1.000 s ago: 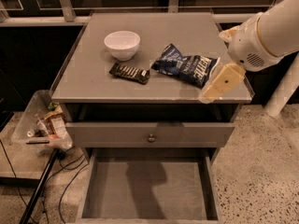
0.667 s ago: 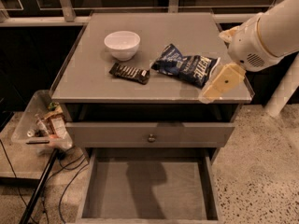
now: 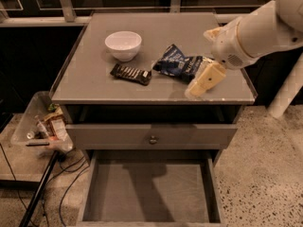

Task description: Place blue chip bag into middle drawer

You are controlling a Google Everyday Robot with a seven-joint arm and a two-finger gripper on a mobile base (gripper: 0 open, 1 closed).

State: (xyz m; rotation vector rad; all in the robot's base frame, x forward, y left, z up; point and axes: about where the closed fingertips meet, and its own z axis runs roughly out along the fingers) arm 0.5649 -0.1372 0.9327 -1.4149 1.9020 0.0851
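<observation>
Surface [image 3: 90, 82]: flat grey top of a cabinet; carries the bowl, the wrapper and the chip bag.
Bowl [image 3: 123, 45]: white, round, upright, on the rear left part of the surface; used as the reference below.
Blue chip bag [image 3: 176, 64]: lies on the surface to the right of the bowl and a little nearer the front edge, apart from the bowl.
Blue chip bag, appearance: dark navy foil, crumpled and partly flattened, with white lettering and pale patches; one corner points up toward the rear, and the long side runs to the right.
Candy-bar wrapper [image 3: 131, 74]: small, flat, black-brown; just in front of the bowl, between the bowl and the front edge, and left of the bag.
Gripper [image 3: 198, 85]: cream-coloured, angled down and to the left; right of the bowl, over the right end of the bag, over the front right part of the surface.
Gripper contact: it overlaps the bag's right end in this view; contact cannot be confirmed.
Jaws: wide apart.
Arm [image 3: 258, 30]: white, enters from the upper right, well to the right of the bowl.
Middle drawer [image 3: 180, 193]: pulled out, below the bowl and under the surface; wide, shallow, grey, with thin side walls and a plain floor.
Drawer front [image 3: 109, 135]: closed, grey, with a small round knob [image 3: 153, 139]; between the bowl's level and the open drawer.
Plastic bin [image 3: 23, 122]: clear, on the floor, left of and below the bowl.
</observation>
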